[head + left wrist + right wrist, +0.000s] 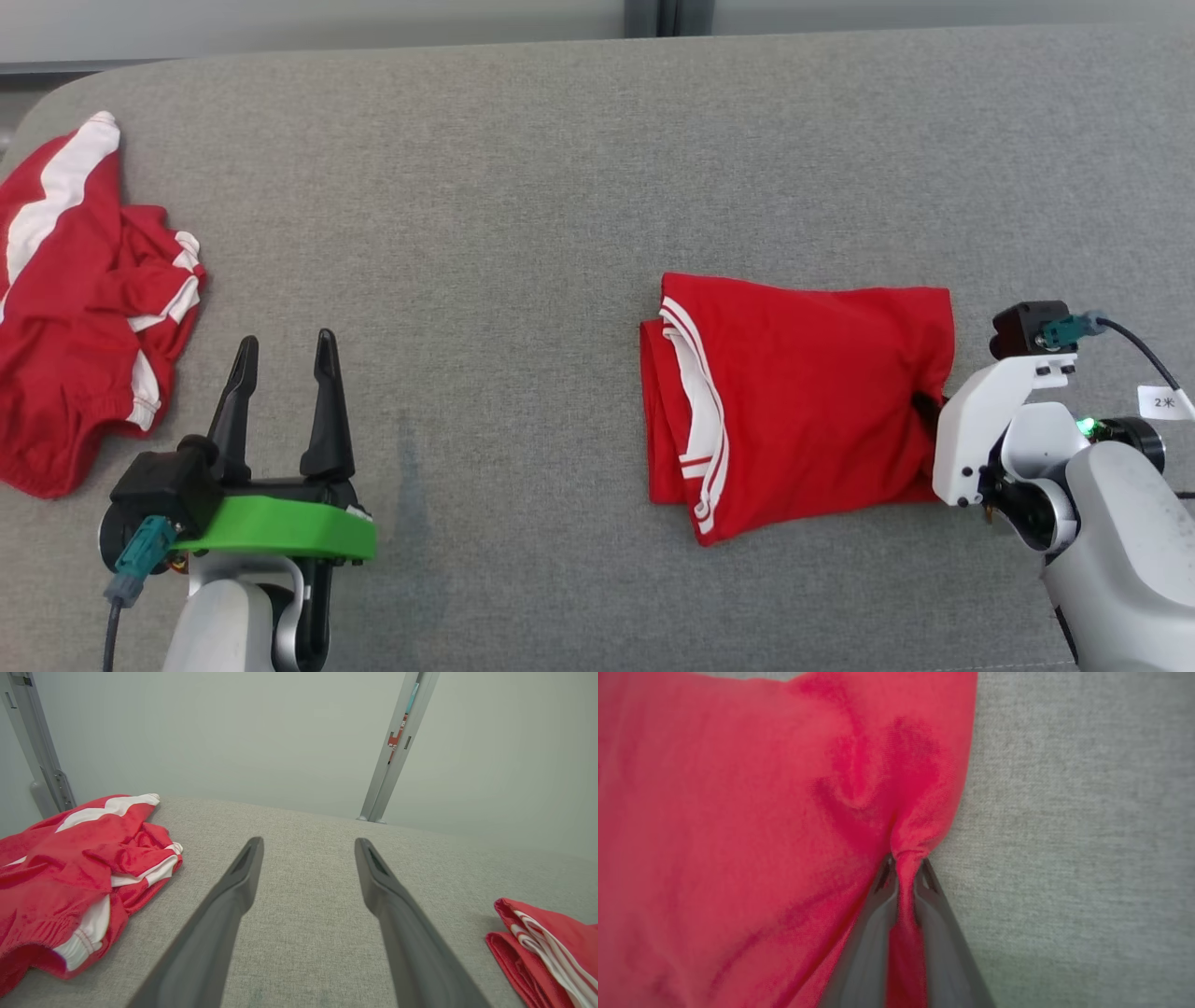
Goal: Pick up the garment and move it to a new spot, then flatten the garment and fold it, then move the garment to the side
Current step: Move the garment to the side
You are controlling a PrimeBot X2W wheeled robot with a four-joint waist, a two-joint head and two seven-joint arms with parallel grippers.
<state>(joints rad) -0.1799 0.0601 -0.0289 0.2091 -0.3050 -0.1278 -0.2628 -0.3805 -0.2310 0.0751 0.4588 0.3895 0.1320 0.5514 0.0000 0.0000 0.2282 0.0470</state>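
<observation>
The right gripper pinched the right edge of the folded garment, right of centre on the grey surface, while the left gripper stood spread beside a crumpled red garment at left.

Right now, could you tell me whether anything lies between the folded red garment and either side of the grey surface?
The right gripper is shut on the right edge of the folded garment; beyond it nothing visible lies on the grey surface. Leftward, the open left gripper stands and a crumpled red garment lies at the far edge.
</observation>
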